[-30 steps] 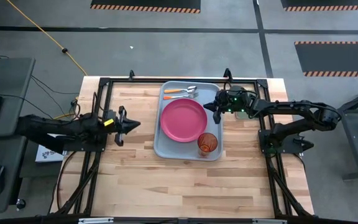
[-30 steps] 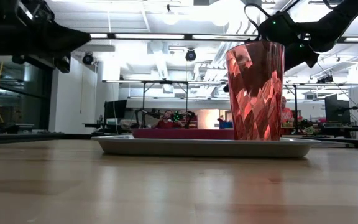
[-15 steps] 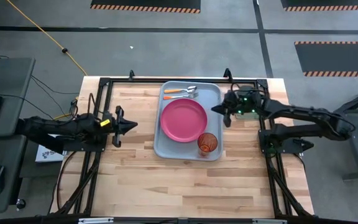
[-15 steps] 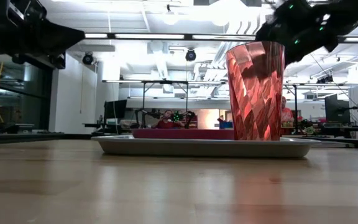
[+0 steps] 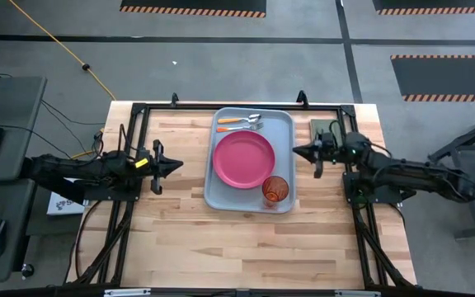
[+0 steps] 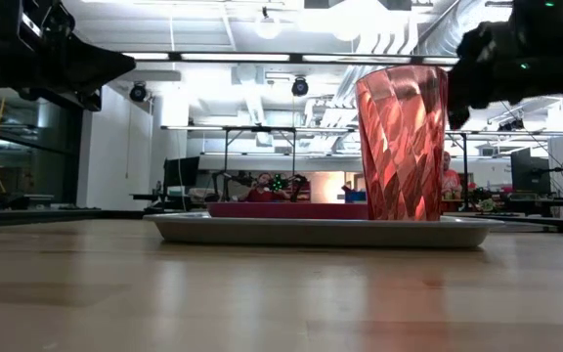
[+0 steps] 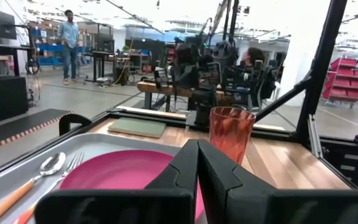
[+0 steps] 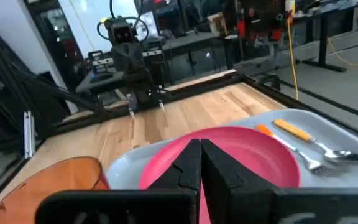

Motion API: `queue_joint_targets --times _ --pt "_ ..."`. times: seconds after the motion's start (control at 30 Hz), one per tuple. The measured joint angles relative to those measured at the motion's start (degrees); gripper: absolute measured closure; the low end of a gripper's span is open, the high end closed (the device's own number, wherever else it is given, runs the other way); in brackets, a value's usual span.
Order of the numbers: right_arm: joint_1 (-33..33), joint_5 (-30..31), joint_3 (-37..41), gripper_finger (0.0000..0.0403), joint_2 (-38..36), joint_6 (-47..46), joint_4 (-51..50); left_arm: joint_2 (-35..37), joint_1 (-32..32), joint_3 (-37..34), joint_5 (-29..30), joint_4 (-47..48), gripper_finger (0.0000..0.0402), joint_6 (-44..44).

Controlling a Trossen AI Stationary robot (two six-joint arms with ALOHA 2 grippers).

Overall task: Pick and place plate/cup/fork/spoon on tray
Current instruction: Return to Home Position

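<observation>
The grey-blue tray (image 5: pixel 285 124) lies at the table's far middle. On it rest the magenta plate (image 5: pixel 243 159), the red-orange cup (image 5: pixel 275 190) upright at its near right corner, and the fork (image 5: pixel 239 129) and spoon (image 5: pixel 239 120) side by side along its far edge. My left gripper (image 5: pixel 176 165) is shut and empty, above the table left of the tray. My right gripper (image 5: pixel 297 150) is shut and empty, just right of the tray. The plate (image 7: pixel 123 177), cup (image 7: pixel 230 132) and spoon (image 7: pixel 39 174) also show in the left wrist view.
A small dark green pad (image 5: pixel 322 128) lies at the far right of the table, beside the right arm. Black frame rails (image 5: pixel 180 106) run along the table's far edge and sides. Bare wood (image 5: pixel 237 247) spans the near half of the table.
My right gripper has drawn back from over the tray's far right part toward the table's right edge and a little nearer, uncovering the green pad. My left gripper has kept still. The things on the tray have not moved.
</observation>
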State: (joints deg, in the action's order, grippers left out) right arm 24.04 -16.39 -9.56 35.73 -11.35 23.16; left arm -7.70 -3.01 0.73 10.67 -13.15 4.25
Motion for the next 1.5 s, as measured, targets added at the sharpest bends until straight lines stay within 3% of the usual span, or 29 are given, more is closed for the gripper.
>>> queue_joint_targets --times 0.2,0.37,0.67,0.97,1.13,1.5 --pt "-10.4 13.5 7.0 0.0403 -4.7 -0.6 2.1 0.0 0.0 0.0 0.0 0.0 0.0401 0.0" --pt "-16.7 20.8 9.0 0.0403 -6.9 -0.1 -0.6 0.0 0.0 0.0 0.0 0.0 0.0401 0.0" --pt "-18.0 19.5 9.0 0.0403 -12.1 2.8 -6.7 0.0 0.0 0.0 0.0 0.0 0.0401 0.0" --pt "-21.2 20.2 9.0 0.0403 -27.9 1.4 -21.3 0.0 0.0 0.0 0.0 0.0 0.0401 0.0" --pt "-22.4 20.3 9.0 0.0403 -35.0 5.1 -21.7 0.0 0.0 0.0 0.0 0.1 0.0401 0.1" --pt "-22.7 21.2 9.0 0.0403 -35.0 5.5 -21.6 0.0 -0.1 0.0 0.0 0.1 0.0401 0.1"
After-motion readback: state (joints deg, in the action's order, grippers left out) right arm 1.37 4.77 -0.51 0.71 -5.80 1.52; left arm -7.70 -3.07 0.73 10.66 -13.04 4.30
